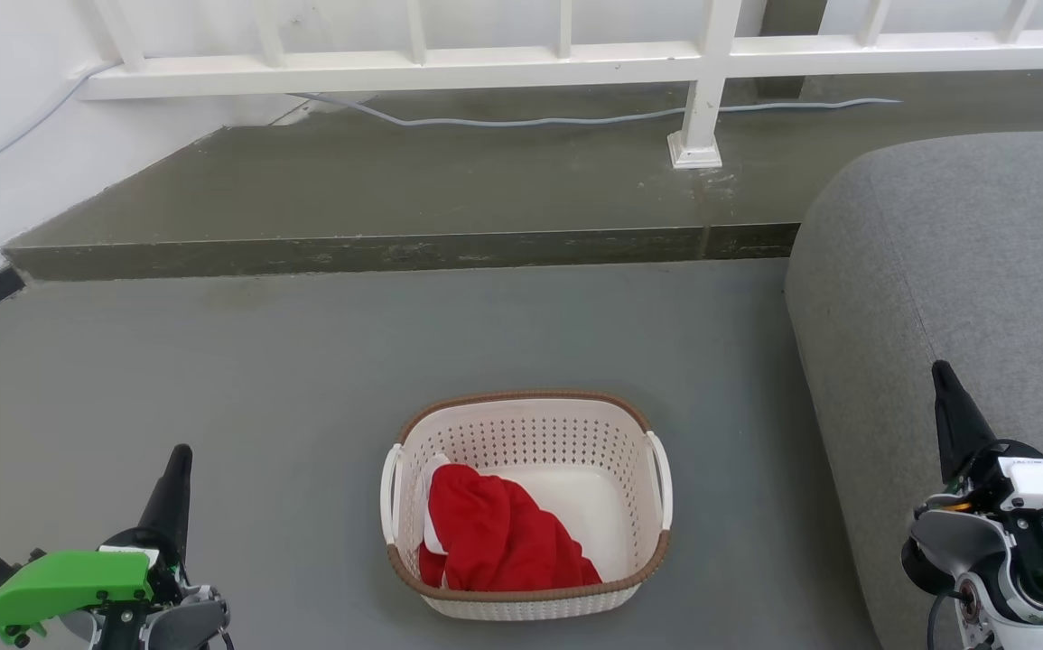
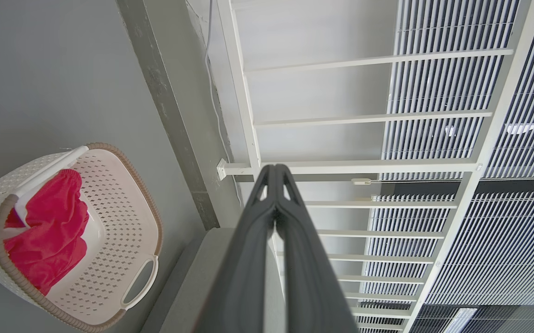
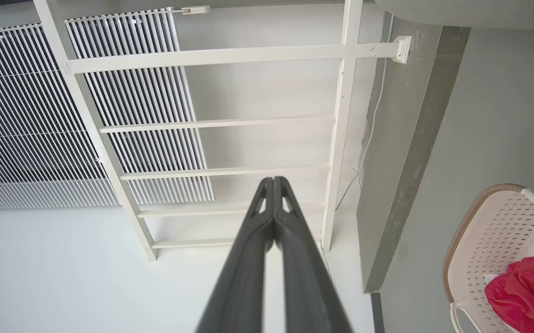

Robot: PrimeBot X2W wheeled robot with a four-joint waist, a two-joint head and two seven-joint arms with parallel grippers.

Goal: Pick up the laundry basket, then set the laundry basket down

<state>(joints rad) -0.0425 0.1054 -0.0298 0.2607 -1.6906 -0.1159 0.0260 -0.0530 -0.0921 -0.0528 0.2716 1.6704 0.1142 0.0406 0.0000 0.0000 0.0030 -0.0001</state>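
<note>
Basket [image 1: 530,438], cream-white with a brown rim, standing upright on a grey floor [image 1: 304,361] in the lower middle of the head view. It is near a grey sofa [image 1: 954,253] on its right and well short of a raised step [image 1: 395,253] and a white railing [image 1: 566,63] behind it. A red cloth [image 1: 498,533] lies heaped in its left and near part; the rest of its bottom is bare. Left gripper [image 1: 178,456] sits at the lower left and right gripper [image 1: 944,372] at the lower right, both pointing forward, well apart from the basket and touching nothing. In each wrist view the two dark fingers are pressed together at the tips, so both grippers are closed and hold nothing. The basket lies between the arms: to the right of the left gripper and to the left of the right one. Its left handle [image 1: 389,492] and right handle [image 1: 662,478] sit on opposite sides, so the line through them runs across the view, one handle facing each arm. Whether that is its longer axis is hard to tell from this angle. The left gripper looks somewhat nearer. The lift has not begun; the next move likely calls for both grippers to open and come inward and down to the handles.
</note>
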